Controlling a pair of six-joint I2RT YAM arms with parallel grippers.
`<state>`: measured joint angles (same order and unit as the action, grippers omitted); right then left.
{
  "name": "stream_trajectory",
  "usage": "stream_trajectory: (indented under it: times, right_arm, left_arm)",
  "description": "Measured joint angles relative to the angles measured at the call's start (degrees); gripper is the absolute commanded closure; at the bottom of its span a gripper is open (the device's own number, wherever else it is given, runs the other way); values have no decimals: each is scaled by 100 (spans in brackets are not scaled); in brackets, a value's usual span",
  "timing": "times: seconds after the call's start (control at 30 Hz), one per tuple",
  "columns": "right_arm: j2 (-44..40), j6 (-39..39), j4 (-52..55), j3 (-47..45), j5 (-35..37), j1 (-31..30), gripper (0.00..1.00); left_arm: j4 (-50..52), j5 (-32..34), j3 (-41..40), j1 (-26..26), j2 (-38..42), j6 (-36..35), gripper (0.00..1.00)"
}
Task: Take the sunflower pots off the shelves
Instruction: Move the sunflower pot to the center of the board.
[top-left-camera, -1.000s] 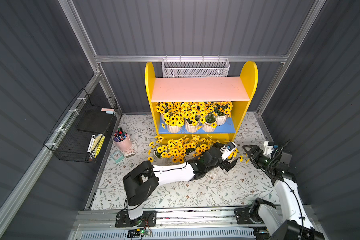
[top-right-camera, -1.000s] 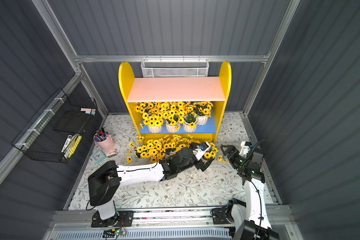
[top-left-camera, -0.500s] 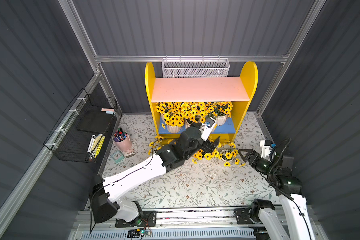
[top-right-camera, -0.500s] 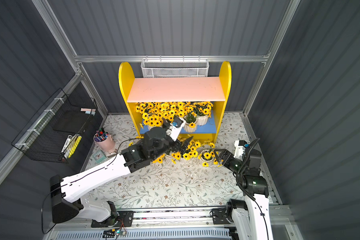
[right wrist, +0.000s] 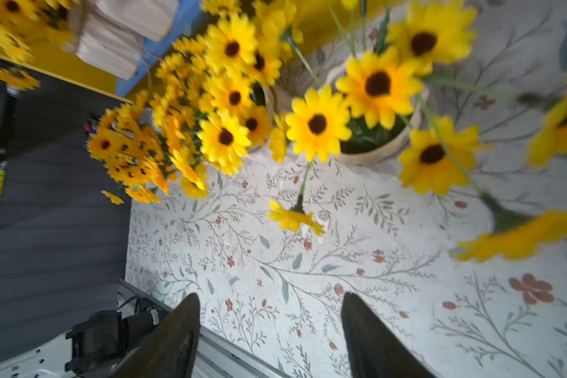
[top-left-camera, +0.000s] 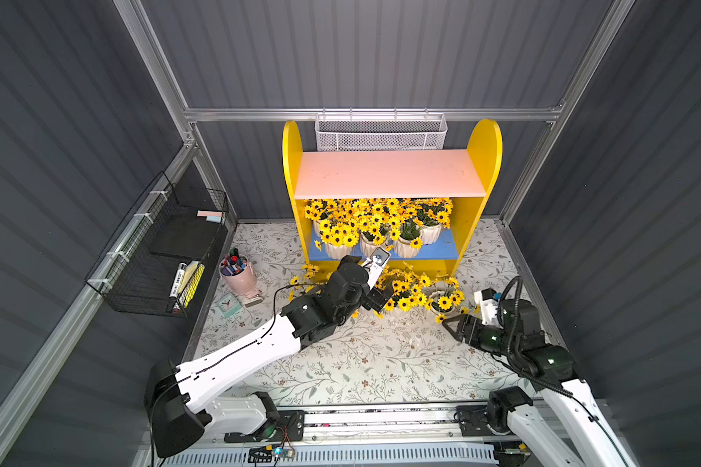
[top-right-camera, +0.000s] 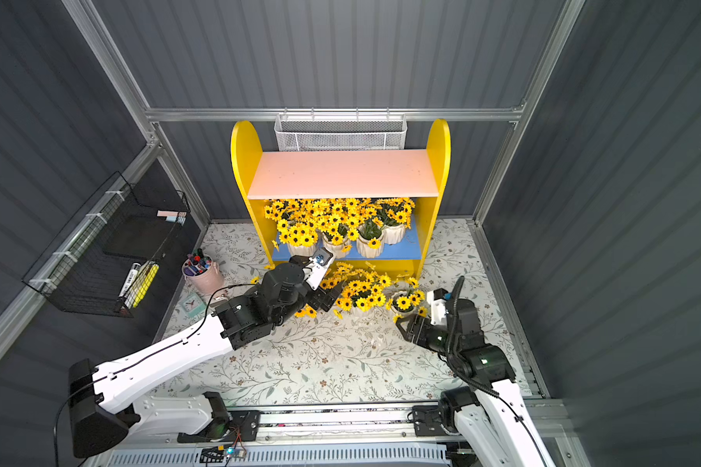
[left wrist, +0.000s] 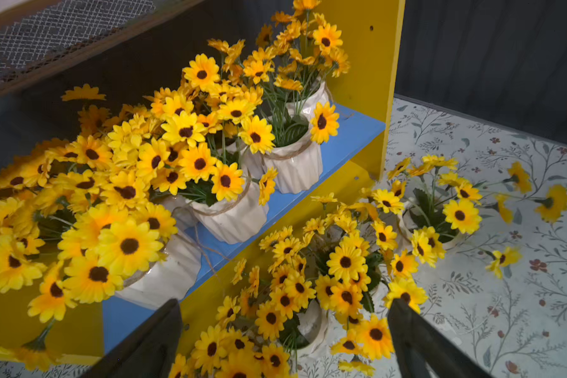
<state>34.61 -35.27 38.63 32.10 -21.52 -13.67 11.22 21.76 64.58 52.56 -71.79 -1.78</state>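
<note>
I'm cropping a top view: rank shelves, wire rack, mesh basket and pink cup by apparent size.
1. shelves
2. wire rack, though it likely hangs nearer the camera
3. mesh basket
4. pink cup

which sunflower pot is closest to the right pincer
The sparse pot standing alone on the mat, at the right end of the floor group, just ahead of the right pincer. The rest are bunched further left or on the blue board.

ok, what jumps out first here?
The mass of sunflower pots crowding the blue lower board of the yellow shelves, whose pink top board is bare. More pots stand on the floral mat in front, with the left gripper open close by.
</note>
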Motion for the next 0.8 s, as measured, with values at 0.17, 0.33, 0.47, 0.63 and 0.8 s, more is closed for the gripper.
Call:
stream_trajectory:
  times: [0.17, 0.33, 0.47, 0.63, 0.8]
  right_arm:
    - [535, -192, -575, -688, 586, -68, 42]
    - [1445, -184, -1182, -752, 1335, -68, 45]
    - [2232, -70, -1545, -511, 1910, -68, 47]
    - [3134, 212, -1803, -35, 2260, -68, 48]
    - [3550, 509, -2085, 177, 2308, -68, 47]
  left_arm:
    - [-44, 129, 0, -13, 184, -103, 1]
    - [-151, 291, -118, -13, 483, -302, 0]
    - [-225, 363, -315, -42, 555, -428, 1]
    - [-308, 435, -518, -103, 557, -531, 1]
    - [-409, 448, -732, -103, 625, -599, 1]
